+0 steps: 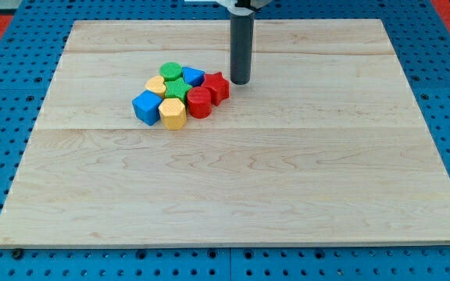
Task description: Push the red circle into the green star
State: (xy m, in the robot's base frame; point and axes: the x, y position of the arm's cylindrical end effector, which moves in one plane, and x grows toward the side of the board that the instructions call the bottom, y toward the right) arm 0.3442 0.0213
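Our arm carries no gripper, so there is nothing to open, close or clench; the working end is my tip, resting on the counter just to the view's right of the block cluster. It appears to touch, or nearly touch, the red star; we cannot tell which.

The red circle sits at the cluster's lower right, against the red star and beside the green star, which lies in the cluster's middle. The two look already in contact or very near it.

We judge the red circle light, rigid and not fragile. It should slide readily on smooth wood. Its round wall tends to deflect a push that is off centre, so we apply contact on its right face, aimed through its centre toward the green star.

Around these lie a green round block, a blue block, a yellow block, a blue cube and a yellow hexagonal block. Crowding means neighbours will shift with any push. The counter elsewhere lies bare, bordered by blue perforated board.
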